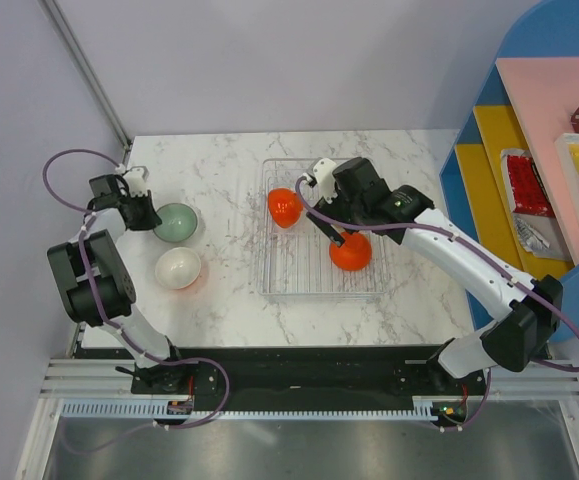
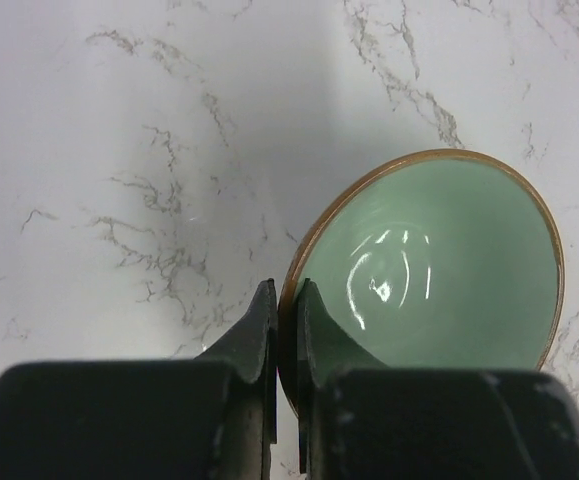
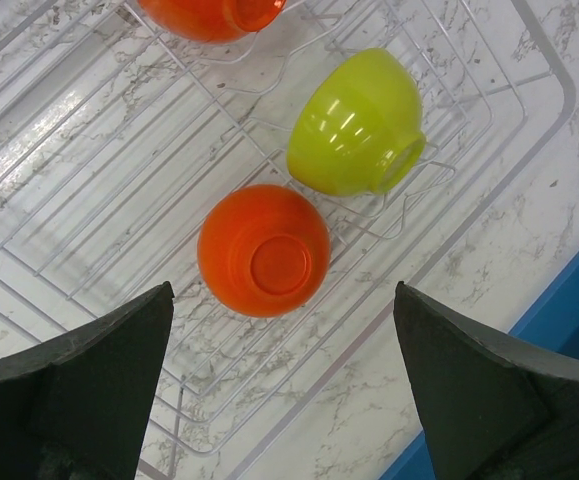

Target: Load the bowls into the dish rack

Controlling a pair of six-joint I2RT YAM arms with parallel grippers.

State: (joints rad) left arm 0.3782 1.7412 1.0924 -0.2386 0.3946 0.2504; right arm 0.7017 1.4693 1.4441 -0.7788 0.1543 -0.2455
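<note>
My left gripper [image 1: 147,214] is shut on the rim of the pale mint bowl [image 1: 176,222], which sits upright on the marble table left of the rack. The left wrist view shows one finger inside and one outside the rim [image 2: 287,298] of the mint bowl [image 2: 429,270]. A white bowl [image 1: 178,268] sits just in front of it. The clear dish rack [image 1: 309,282] holds two red-orange bowls [image 1: 285,207] [image 1: 350,250]. My right gripper [image 1: 337,228] hovers over the rack, open and empty [image 3: 282,290], above an upturned orange bowl [image 3: 264,250]. A lime-green bowl [image 3: 357,125] lies beside it on the ribs [image 3: 79,180]; my arm hides it in the top view.
A blue shelf unit [image 1: 489,170] with pink and yellow shelves and packets stands right of the table; its edge shows in the right wrist view [image 3: 559,310]. A metal post [image 1: 84,70] rises at the back left. A black rail runs along the near edge.
</note>
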